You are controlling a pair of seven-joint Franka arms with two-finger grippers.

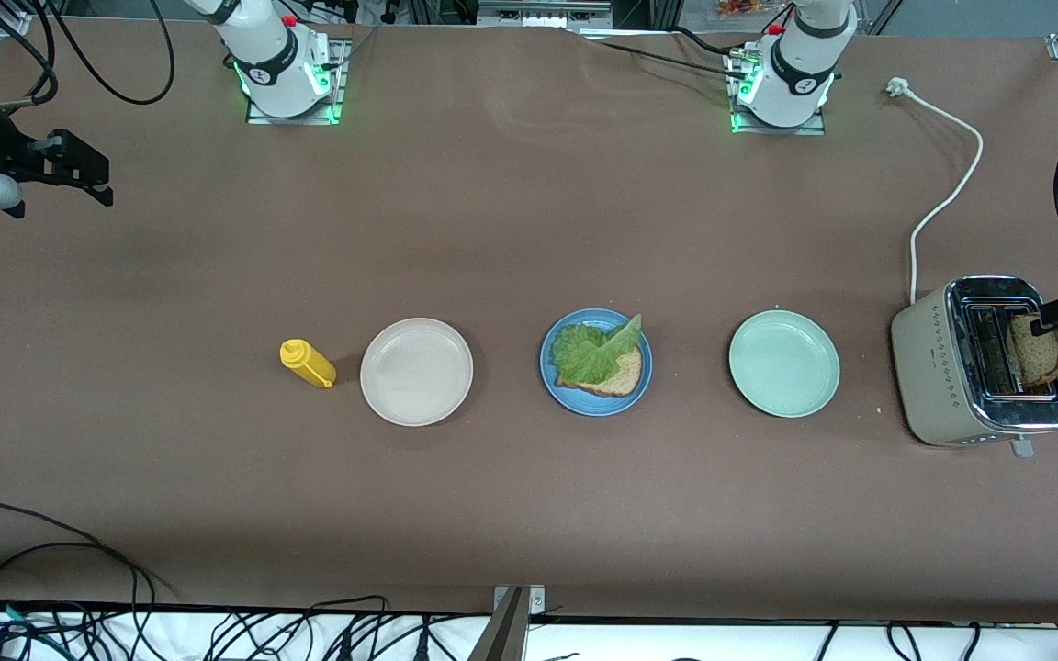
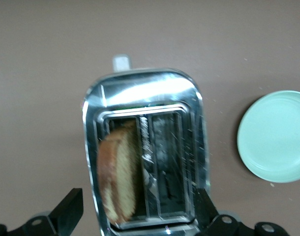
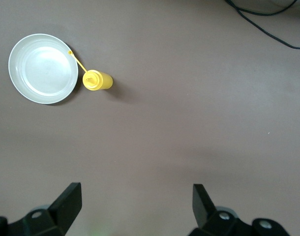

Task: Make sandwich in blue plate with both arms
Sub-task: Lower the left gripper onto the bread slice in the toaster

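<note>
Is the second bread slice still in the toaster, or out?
In: the bread slice stands in one slot of the toaster; the left claw hangs open over it.

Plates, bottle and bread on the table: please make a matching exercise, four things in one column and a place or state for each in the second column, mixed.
Things:
1. blue plate
2. pale green plate
3. yellow bottle
4. bread slice

Places or states:
A. stands in the toaster slot
B. holds bread and lettuce
C. bare, between blue plate and toaster
D. lies beside the beige plate

Pairs: 1-B, 2-C, 3-D, 4-A
</note>
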